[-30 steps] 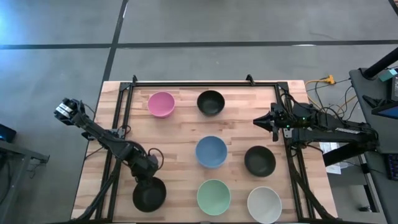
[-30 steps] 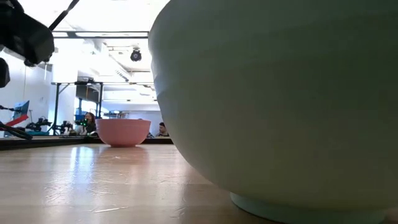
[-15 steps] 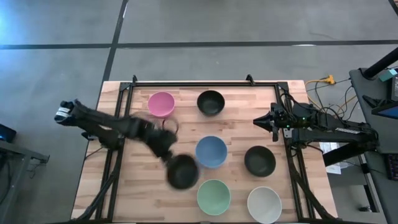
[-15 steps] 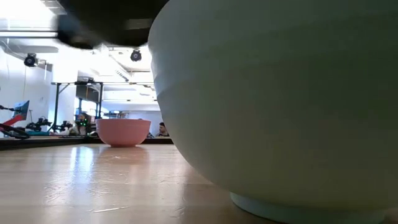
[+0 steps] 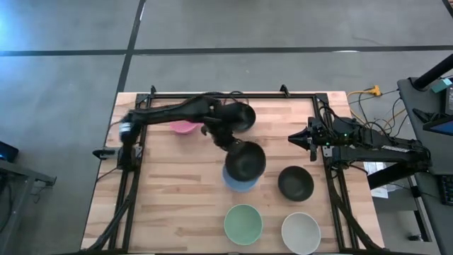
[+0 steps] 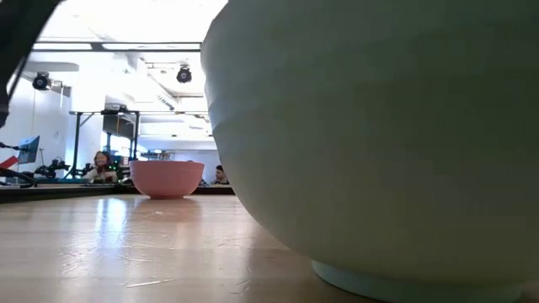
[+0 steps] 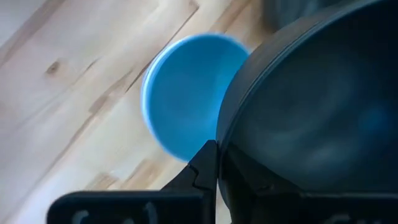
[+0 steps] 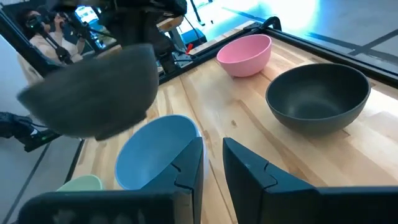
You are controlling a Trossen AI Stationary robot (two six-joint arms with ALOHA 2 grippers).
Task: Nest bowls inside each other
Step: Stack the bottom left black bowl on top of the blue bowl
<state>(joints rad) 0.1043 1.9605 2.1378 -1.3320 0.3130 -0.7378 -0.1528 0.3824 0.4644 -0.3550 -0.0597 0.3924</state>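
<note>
My left gripper (image 5: 232, 146) reaches over the table's middle, shut on a black bowl (image 5: 245, 160) that hovers above the blue bowl (image 5: 239, 183); the right wrist view shows the black bowl (image 8: 93, 93) in the air over the blue one (image 8: 155, 152). The pink bowl (image 5: 182, 127) and a second black bowl (image 5: 239, 117) stand on their bases at the far side. A third black bowl (image 5: 295, 183), the mint green bowl (image 5: 243, 224) and a white bowl (image 5: 301, 232) stand nearer. My right gripper (image 5: 292, 138) waits at the right edge, open by a narrow gap. My left gripper pinches the black bowl's rim (image 7: 219, 140), one finger (image 7: 205, 171) outside the wall and the other inside. The fingers come from above, on the bowl's far-left side. The bowl is lifted clear and tilted, hanging over the blue bowl (image 7: 183, 93).
A black metal frame (image 5: 226, 95) runs along the table's far edge and down both sides. The mint green bowl (image 6: 379, 143) fills most of the low view, with the pink bowl (image 6: 167, 178) behind it. Bare wood lies at the near left (image 5: 156, 212). People sit in the room beyond.
My left gripper has lifted the black bowl off the table's near-left corner and swung it up, toward the far edge and to the right, to a place over the blue bowl. The arm has stretched out across the pink bowl. The near-left corner now lies bare.
</note>
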